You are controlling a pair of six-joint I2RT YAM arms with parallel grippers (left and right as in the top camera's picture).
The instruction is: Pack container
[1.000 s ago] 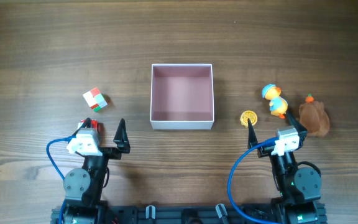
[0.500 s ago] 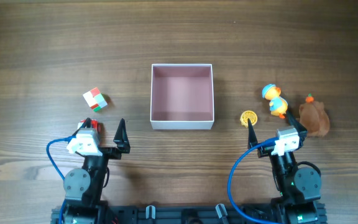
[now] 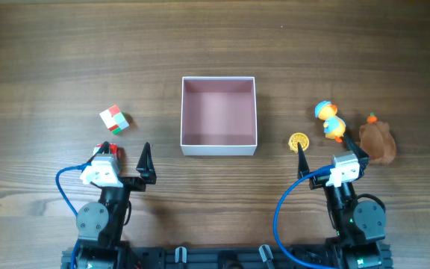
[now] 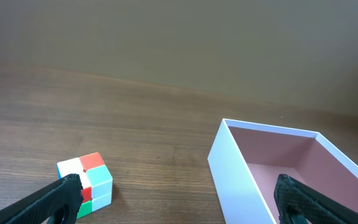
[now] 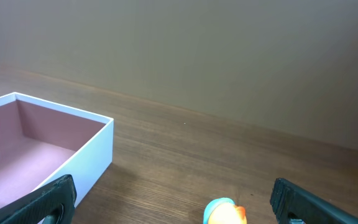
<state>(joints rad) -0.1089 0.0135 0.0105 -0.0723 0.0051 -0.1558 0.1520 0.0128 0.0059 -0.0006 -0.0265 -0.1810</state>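
Note:
The container (image 3: pixel 219 149), a square shallow box with white walls and a pink inside, stands empty at the table's middle. It also shows in the left wrist view (image 4: pixel 235 171) and the right wrist view (image 5: pixel 95 152). A small colour cube (image 3: pixel 114 119) lies left of it, just ahead of my left gripper (image 3: pixel 125 154), which is open and empty. The cube (image 4: pixel 87 183) sits by the left finger in the left wrist view. A blue-and-orange duck toy (image 3: pixel 330 120), a gold coin (image 3: pixel 298 140) and a brown plush (image 3: pixel 378 143) lie right of the container. My right gripper (image 3: pixel 331 155) is open and empty in front of them.
The duck's head (image 5: pixel 224 213) shows at the bottom edge of the right wrist view, between the open fingers. The dark wood table (image 3: pixel 215 45) stretches behind the container. Blue cables loop beside both arm bases at the front edge.

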